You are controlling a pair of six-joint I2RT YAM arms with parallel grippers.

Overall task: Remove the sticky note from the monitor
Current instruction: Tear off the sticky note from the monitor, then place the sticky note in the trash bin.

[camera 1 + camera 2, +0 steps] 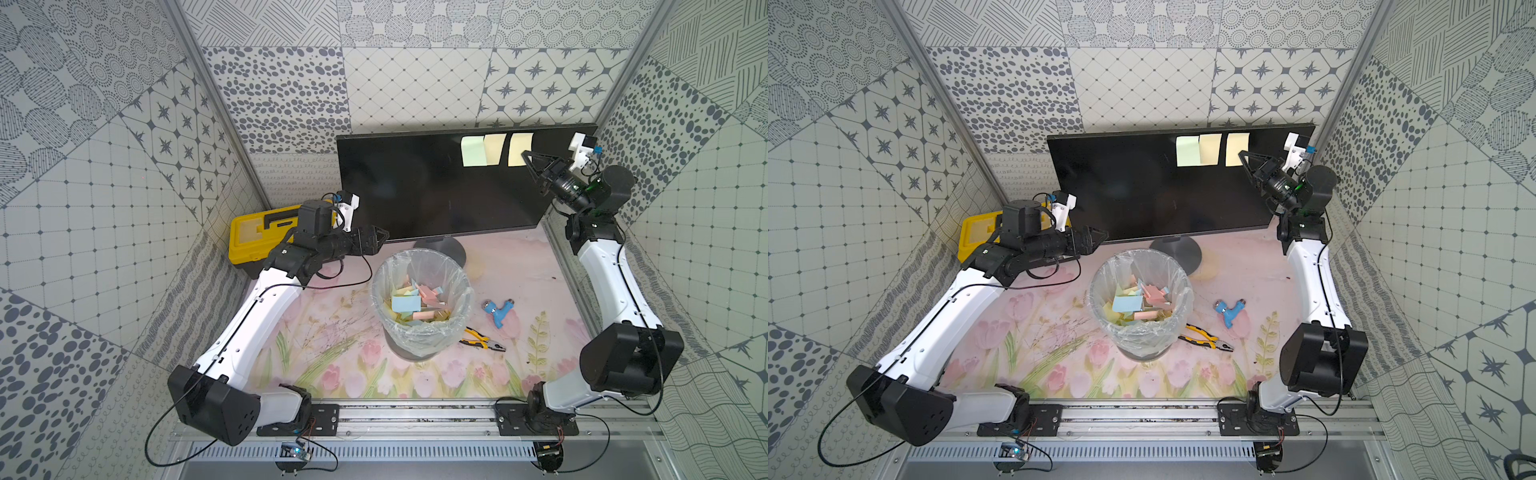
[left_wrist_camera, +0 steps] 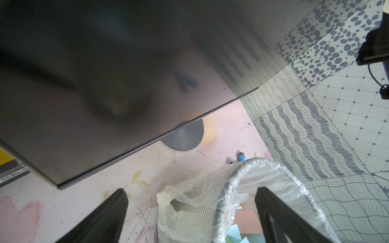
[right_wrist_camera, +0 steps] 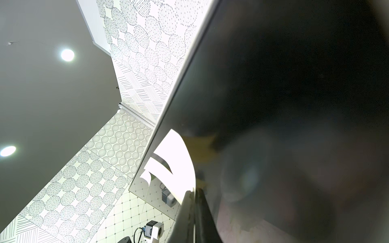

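The monitor (image 1: 415, 187) stands at the back of the flowered table, its screen dark, and three paper notes are stuck in a row near its top right corner: a green note (image 1: 471, 151), a middle yellow note (image 1: 493, 148) and, furthest right, the sticky note (image 1: 517, 145), pale yellow. None of the three shows any writing that I can see. The right gripper (image 1: 525, 157) is up against the screen at that sticky note's lower right corner. The right wrist view shows its fingers (image 3: 185, 210) pressed together with the edge of the paper caught between them. The left gripper (image 1: 382, 237) hangs by the monitor's lower left corner, just above the bin (image 1: 376, 286), its jaws spread wide with nothing in them. The bin has a clear liner and holds a heap of blue, pink and yellow paper slips. There is a small logo (image 1: 446, 237) on the monitor's bottom bezel above the round grey base (image 1: 455, 249), too tiny to read. The yellow toolbox (image 1: 245, 232) on the left carries a barcode label (image 2: 14, 174), its print too blurred to make out. Yellow-handled pliers (image 1: 482, 338) and a blue pipe fitting (image 1: 496, 311) lie to the right of the bin.
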